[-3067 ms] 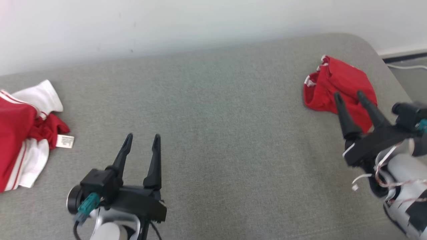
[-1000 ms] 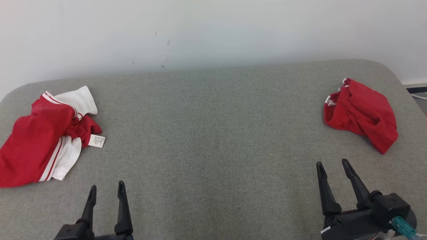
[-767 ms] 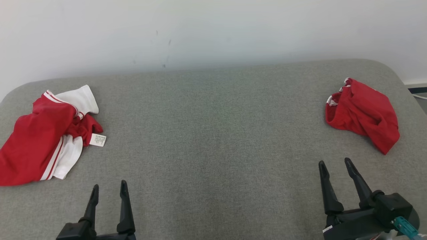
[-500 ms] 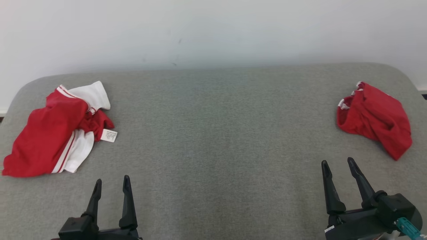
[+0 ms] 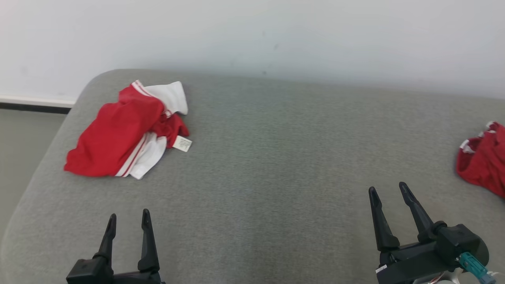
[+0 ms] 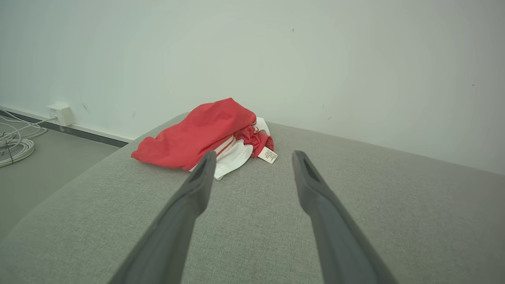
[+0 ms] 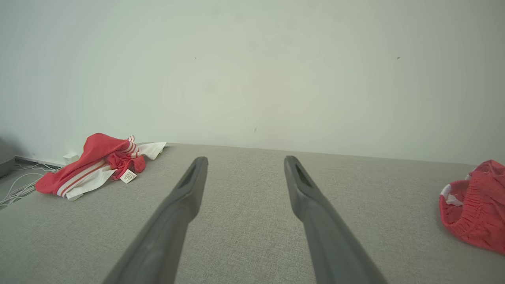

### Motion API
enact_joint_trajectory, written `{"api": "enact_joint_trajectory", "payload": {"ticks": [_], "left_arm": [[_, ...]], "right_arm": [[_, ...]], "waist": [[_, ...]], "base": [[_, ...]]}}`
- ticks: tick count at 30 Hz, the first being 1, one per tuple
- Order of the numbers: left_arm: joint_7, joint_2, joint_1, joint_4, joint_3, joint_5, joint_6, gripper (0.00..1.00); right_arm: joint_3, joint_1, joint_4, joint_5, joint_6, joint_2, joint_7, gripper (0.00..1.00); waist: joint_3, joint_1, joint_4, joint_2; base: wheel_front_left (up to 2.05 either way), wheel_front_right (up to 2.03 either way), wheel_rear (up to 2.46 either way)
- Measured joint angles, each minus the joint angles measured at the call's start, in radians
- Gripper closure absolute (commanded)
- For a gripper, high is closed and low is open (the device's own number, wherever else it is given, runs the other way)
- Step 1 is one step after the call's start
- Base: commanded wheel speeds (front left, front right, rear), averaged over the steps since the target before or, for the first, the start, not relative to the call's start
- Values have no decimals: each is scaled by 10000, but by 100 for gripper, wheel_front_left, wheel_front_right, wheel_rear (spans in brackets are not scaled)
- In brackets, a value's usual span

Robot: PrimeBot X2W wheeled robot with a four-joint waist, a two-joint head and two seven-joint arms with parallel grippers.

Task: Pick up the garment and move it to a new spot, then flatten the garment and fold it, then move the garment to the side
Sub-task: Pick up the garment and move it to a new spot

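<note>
The red and white garment [image 5: 126,134] lies crumpled at the upper left of the head view, near the rounded corner of the grey cushion [image 5: 276,157], with a white label [image 5: 182,143] poking out at its right side. The left gripper [image 5: 129,214] hangs at the lower left, fingers parted and holding nothing, well apart from the heap. The right gripper [image 5: 387,187] at the lower right is likewise spread and empty. A second red garment [image 5: 483,165] sits bunched at the right edge.

The step in hand looks like the first pick-up. It would go best if the left gripper reached up the frame and came down on a raised fold of the red cloth, not on the thin label or a flat hem. It should pinch enough layers that the whole piece lifts clear, then carry it toward the bare middle of the cushion.

From above, the head view gives the layout. The left wrist view, low and level, gives the height of the heap and its highest ridge, and adds the cables [image 6: 15,144] and a wall socket [image 6: 59,113] at its left. The right wrist view takes in both garments at its two sides
</note>
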Motion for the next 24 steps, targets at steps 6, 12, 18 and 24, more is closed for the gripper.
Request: {"api": "enact_joint_trajectory", "payload": {"ticks": [6, 12, 18, 24], "left_arm": [[-4, -4, -27, 15, -242, 4, 0, 0], [21, -15, -43, 12, -178, -15, 0, 0], [21, -15, -111, -44, -207, -29, 0, 0], [58, -48, -829, -40, -445, -104, -12, 0]], "right_arm": [[-113, 36, 21, -2, 0, -15, 0, 0], [-54, -4, -90, -144, -2, -2, 0, 0], [-71, -223, -245, -209, -4, -98, 58, 0], [-190, -624, -399, -362, -4, -314, 96, 0]], "waist": [[-4, 0, 855, 0], [57, 0, 1640, 0], [415, 0, 1907, 0], [900, 0, 1886, 0]], "base": [[0, 0, 0], [0, 0, 0], [0, 0, 0], [0, 0, 0]]}}
